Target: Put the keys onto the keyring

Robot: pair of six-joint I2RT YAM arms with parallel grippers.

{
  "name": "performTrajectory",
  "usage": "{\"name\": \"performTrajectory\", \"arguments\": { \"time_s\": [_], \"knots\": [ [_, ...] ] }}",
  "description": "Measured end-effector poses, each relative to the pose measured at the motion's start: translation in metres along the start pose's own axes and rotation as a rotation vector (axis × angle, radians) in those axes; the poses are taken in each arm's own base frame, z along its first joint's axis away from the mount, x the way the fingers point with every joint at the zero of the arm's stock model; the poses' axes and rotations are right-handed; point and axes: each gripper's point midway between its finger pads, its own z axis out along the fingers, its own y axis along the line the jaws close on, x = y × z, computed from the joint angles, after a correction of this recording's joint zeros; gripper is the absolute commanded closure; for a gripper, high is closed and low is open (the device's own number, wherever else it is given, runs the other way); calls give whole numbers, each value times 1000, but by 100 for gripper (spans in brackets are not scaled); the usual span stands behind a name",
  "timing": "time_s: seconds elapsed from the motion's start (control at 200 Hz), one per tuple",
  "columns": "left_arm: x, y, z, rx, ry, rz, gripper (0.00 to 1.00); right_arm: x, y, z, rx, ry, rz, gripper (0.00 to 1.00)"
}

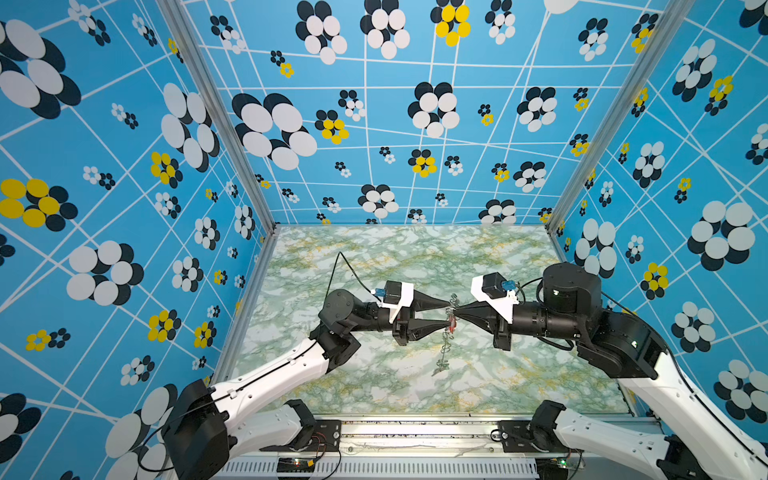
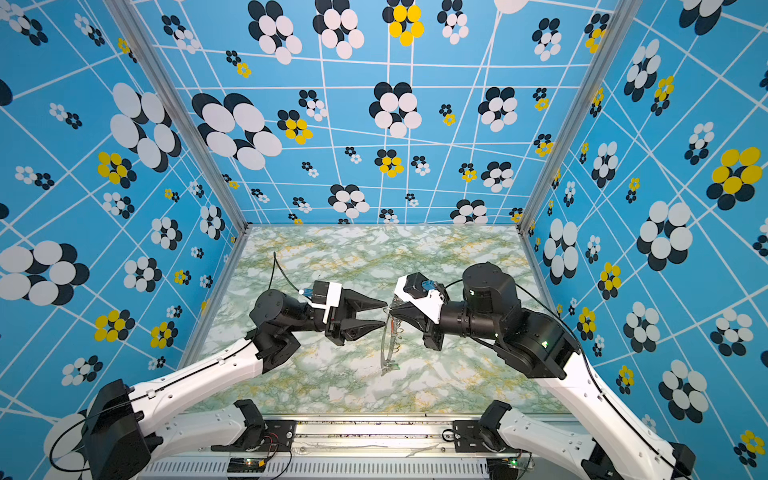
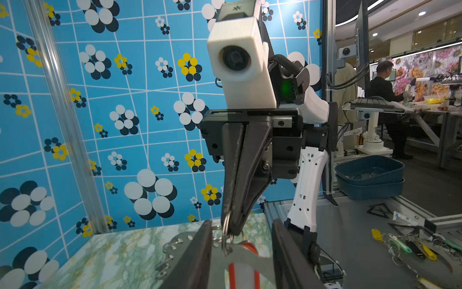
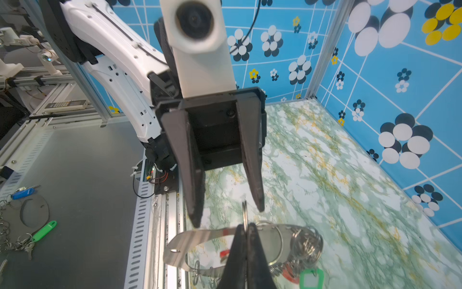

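— What is clamped in the right gripper (image 4: 246, 226)?
— The keyring (image 4: 200, 236), pinched shut by a small edge ring; a red key (image 3: 243, 275) is seen against it.
— And beyond?
— The left gripper (image 4: 228, 215) is held parted, with nothing clasped, over the table (image 4: 337, 175).

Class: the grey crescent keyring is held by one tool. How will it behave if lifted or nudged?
The keyring looks like stiff thin metal, so it probably keeps its shape. Pinched by one small ring in the right tool, it would likely swing and twist. Its clustered rings probably weigh one end down.
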Motion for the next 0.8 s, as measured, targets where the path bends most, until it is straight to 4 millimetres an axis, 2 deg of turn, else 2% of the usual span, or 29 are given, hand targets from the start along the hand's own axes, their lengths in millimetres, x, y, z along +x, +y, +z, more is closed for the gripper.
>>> {"name": "performTrajectory", "arguments": {
  "time_s": [0.135, 0.165, 0.285, 0.565, 0.8],
  "knots": [
    [-5, 2, -1, -41, 78, 13, 56, 12, -2, 2, 4, 70, 7, 100],
    [-5, 3, 0, -46, 95, 13, 61, 13, -2, 2, 4, 79, 7, 100],
    [0, 6, 2, -66, 167, 14, 67, 18, -2, 5, -2, 107, 10, 100],
    [31, 14, 2, -106, 300, 2, 72, 23, -1, 6, -14, 133, 13, 100],
    [30, 19, 4, -121, 324, 24, 76, 22, -1, 6, -15, 131, 11, 100]
  ]
}}
